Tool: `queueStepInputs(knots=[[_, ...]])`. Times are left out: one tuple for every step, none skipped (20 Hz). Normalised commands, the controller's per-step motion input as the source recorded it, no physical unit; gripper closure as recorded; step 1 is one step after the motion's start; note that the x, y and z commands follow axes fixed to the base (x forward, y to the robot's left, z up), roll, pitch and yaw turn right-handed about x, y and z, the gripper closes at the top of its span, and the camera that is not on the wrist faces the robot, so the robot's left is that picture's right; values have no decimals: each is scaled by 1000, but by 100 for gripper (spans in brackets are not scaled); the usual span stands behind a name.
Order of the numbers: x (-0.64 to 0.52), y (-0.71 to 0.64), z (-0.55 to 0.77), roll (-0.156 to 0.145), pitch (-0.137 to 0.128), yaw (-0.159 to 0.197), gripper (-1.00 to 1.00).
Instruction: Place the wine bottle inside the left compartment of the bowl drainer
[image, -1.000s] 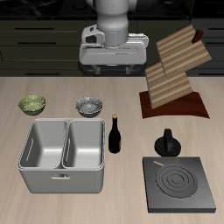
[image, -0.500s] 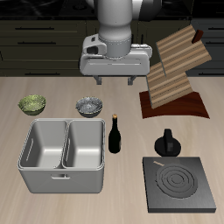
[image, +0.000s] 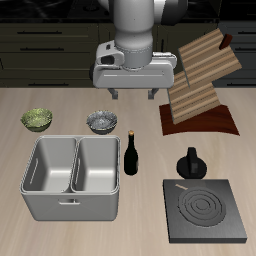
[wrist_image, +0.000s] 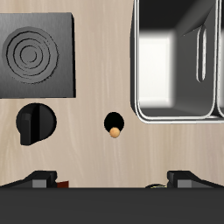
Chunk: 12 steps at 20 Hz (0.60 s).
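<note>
The gripper (image: 131, 93) hangs high over the table's back part with its two fingers (image: 113, 92) spread wide and nothing between them; in the wrist view only the fingertips (wrist_image: 43, 178) show, the rest cut off by the frame. The wine bottle (image: 131, 154) stands upright on the table just beside the bowl drainer (image: 44, 207), outside it, seen from above in the wrist view as a dark disc with a tan cap. The drainer's wells are partly cropped there. A black control knob (image: 190, 163) sits near the stove plate (image: 207, 211).
</note>
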Motion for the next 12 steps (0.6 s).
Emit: queueStepInputs(knots=[[-1,-8,-305,1,22,3,-100],[35,41,-262,-10,-47,81,-100],[67,4,-194,14,-6,63,-100],[104,-156,-294,-67,51,-25,-100],[113,-27,-265,-6,-18,41,-100],[141,-116,-364,1,48,-3,-100],[103,-138,-333,-50,31,9,-100],[33,-8,-201,-4,18,-5,-100],[59,-150,-548,-11,49,-54,-100],[27,-2,-454,1,24,-17,-100],[45,-17,-455,4,35,26,-100],[15,-18,-488,-13,69,-71,-100]])
